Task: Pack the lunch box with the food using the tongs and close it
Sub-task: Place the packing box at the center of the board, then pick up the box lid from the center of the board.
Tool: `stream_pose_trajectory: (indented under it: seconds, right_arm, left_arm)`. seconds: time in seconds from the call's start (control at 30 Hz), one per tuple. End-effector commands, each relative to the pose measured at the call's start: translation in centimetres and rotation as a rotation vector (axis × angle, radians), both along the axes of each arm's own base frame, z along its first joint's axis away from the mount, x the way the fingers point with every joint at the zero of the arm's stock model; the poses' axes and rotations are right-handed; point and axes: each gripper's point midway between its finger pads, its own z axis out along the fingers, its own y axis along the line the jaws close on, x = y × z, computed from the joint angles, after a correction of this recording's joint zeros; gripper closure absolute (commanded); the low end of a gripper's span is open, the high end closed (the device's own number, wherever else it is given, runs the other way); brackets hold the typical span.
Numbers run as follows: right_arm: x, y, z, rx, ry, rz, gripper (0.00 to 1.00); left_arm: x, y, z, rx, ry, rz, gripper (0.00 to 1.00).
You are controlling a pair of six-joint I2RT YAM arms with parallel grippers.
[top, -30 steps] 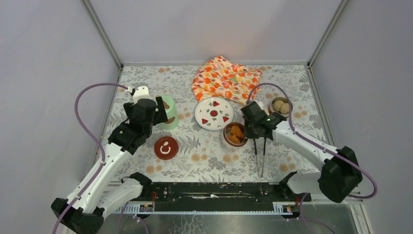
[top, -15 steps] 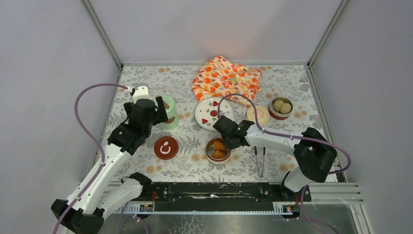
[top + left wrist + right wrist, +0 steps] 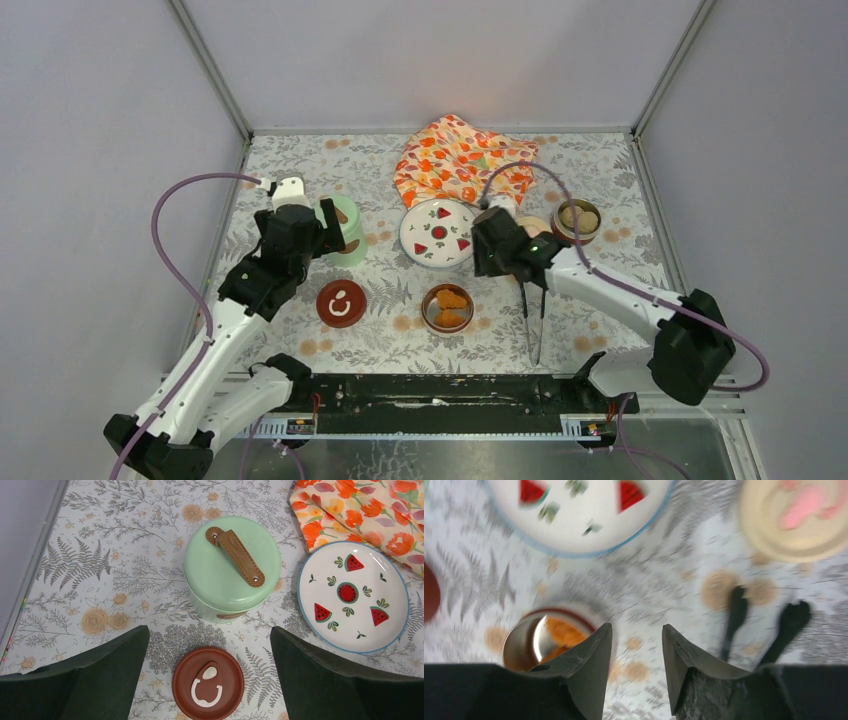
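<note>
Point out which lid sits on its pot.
The green lid with the brown strap, on the mint-green pot; the dark red lid and cream lid lie flat on the table.

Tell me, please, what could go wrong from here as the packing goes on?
1. The steel bowl of orange chunks stands uncovered near the open right gripper; a swing toward the tongs could tip it.
2. The tongs lie flat on the table, thin-armed, so a grasp may slip off.
3. The right arm's cable passes close by the bowl of beige balls and might drag it.
</note>
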Motion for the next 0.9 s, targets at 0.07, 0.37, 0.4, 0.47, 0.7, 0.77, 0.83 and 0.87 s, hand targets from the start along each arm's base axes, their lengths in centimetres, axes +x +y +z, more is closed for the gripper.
stream_pose_trajectory:
  seconds: [0.07, 0.37, 0.4, 0.47, 0.7, 0.77, 0.83, 0.87]
  right_arm:
    - [5.0, -7.6, 1.4, 0.035, -0.071, -0.24, 0.49]
    - [9.6, -15.8, -1.3, 0.127, -0.05, -0.523, 0.48]
    - [10.0, -16.3, -1.6, 0.136, -0.05, -0.545, 0.48]
    - [10.6, -17.3, -2.6, 0.149, -0.035, -0.581, 0.49]
    - [11.4, -18.6, -6.2, 0.174, 0.034, -0.658, 0.53]
    - [11.5, -19.1, -7.0, 0.173, 0.048, -0.678, 0.56]
    - [11.6, -19.1, -7.4, 0.191, 0.056, -0.68, 0.57]
    - [11.5, -19.0, -7.7, 0.197, 0.063, -0.679, 0.58]
  left_arm:
    - [0.5, -0.3, 1.5, -0.028, -0.062, -0.022, 0.02]
    - [0.5, -0.2, 1.3, -0.025, -0.057, -0.018, 0.02]
    - [0.5, -0.3, 1.2, -0.025, -0.053, -0.021, 0.02]
    - [0.6, -0.5, 1.0, -0.025, -0.045, -0.027, 0.02]
    - [0.6, -0.7, 0.9, -0.029, -0.039, -0.037, 0.02]
    - [0.6, -0.7, 1.0, -0.032, -0.041, -0.04, 0.01]
    - [0.6, -0.8, 1.0, -0.035, -0.041, -0.046, 0.02]
    - [0.6, -0.9, 1.0, -0.035, -0.038, -0.05, 0.02]
